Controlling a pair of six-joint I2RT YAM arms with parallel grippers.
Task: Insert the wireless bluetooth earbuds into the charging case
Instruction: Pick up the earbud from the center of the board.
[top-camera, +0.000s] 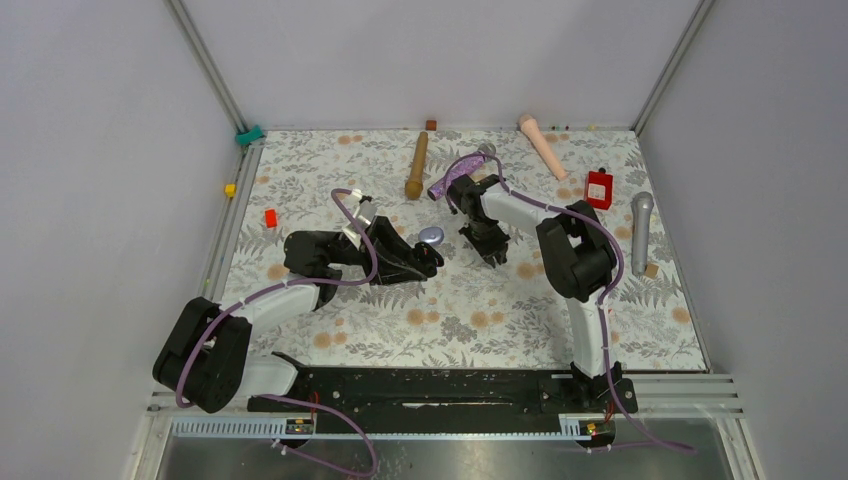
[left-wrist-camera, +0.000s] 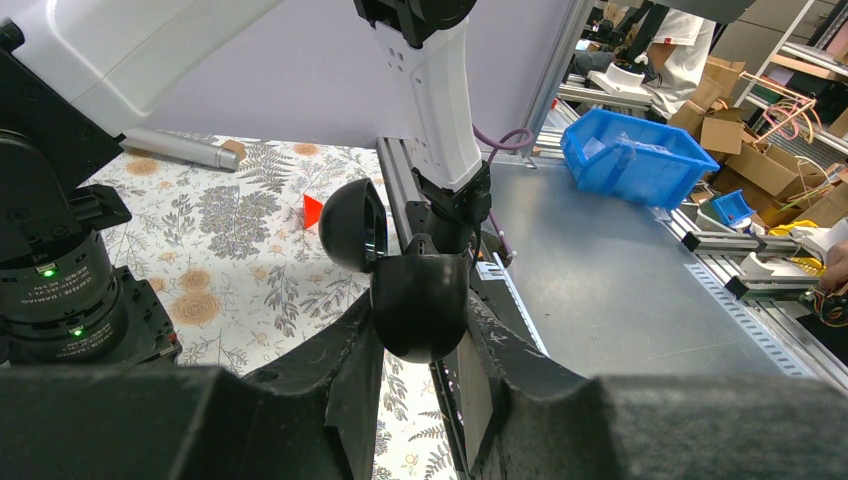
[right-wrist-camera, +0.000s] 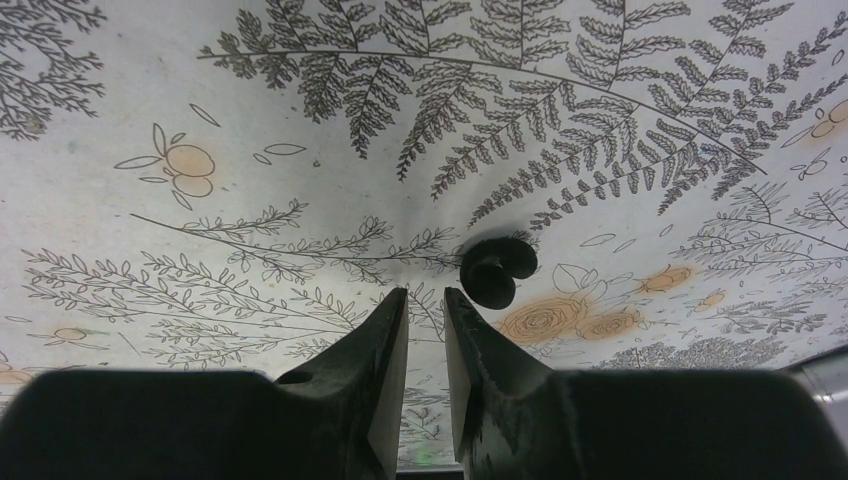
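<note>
My left gripper (left-wrist-camera: 425, 345) is shut on the black rounded charging case (left-wrist-camera: 420, 305). The case's lid (left-wrist-camera: 352, 225) stands open to the upper left. In the top view this gripper (top-camera: 432, 262) sits mid-table with a pale oval (top-camera: 431, 237) just above its tips. One black earbud (right-wrist-camera: 497, 270) lies on the floral cloth, just beyond and right of my right gripper's fingertips. My right gripper (right-wrist-camera: 426, 297) hangs low over the cloth, jaws a narrow gap apart with nothing between them. From above, that gripper (top-camera: 490, 255) points down right of the case. No other earbuds show.
Microphones lie at the back: brown (top-camera: 416, 165), pink (top-camera: 541, 145) and purple glitter (top-camera: 455, 175); a grey (top-camera: 641, 230) one lies at the right. A red box (top-camera: 598, 188) and a small red block (top-camera: 270, 217) sit on the cloth. A blue bin (left-wrist-camera: 630, 155) stands off the table.
</note>
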